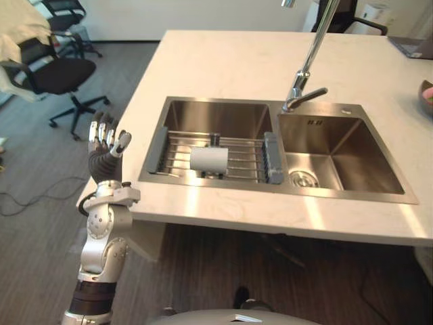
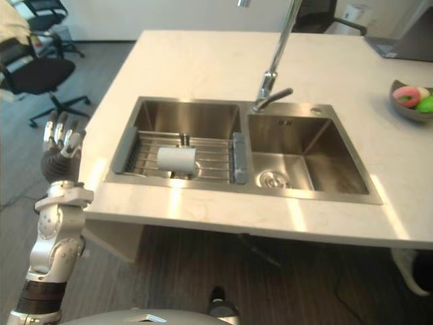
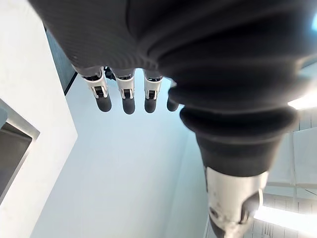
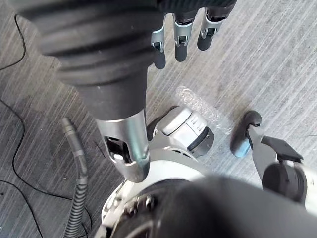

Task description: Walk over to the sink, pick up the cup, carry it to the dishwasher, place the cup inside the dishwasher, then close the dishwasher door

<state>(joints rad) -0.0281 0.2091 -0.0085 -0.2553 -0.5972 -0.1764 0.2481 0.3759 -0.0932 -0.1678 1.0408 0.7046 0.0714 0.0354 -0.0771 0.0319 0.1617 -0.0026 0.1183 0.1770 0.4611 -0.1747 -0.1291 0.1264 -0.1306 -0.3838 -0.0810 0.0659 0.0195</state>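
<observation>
raised at the lower left of the left eye view, the left hand point(image 1: 107, 145) stands beside the corner of the white countertop point(image 1: 223, 61), fingers straight and pointing up, holding nothing. beyond it the sink point(image 1: 352, 112) is set into the countertop with two steel basins. a wire rack point(image 1: 238, 161) with grey ends spans the left basin, and the white cup point(image 1: 208, 160) lies on its side on that rack, well apart from the hand. the tall faucet point(image 1: 308, 64) rises behind the divider between the basins, and a drain point(image 1: 303, 178) shows in the right basin. a black office chair point(image 1: 61, 74) stands on the floor off to the left.

right eye view: same layout, with the cup point(image 2: 176, 158) on the rack, plus a grey bowl point(image 2: 411, 101) holding pink and green items at the far right of the countertop.

left wrist view: the fingers point(image 3: 126, 96) stretch out in a loose row past the dark cover, released and touching nothing.

right wrist view: the right hand point(image 4: 181, 42) hangs over the grey striped floor point(image 4: 277, 59), fingers relaxed and empty, the thumb apart from them.
</observation>
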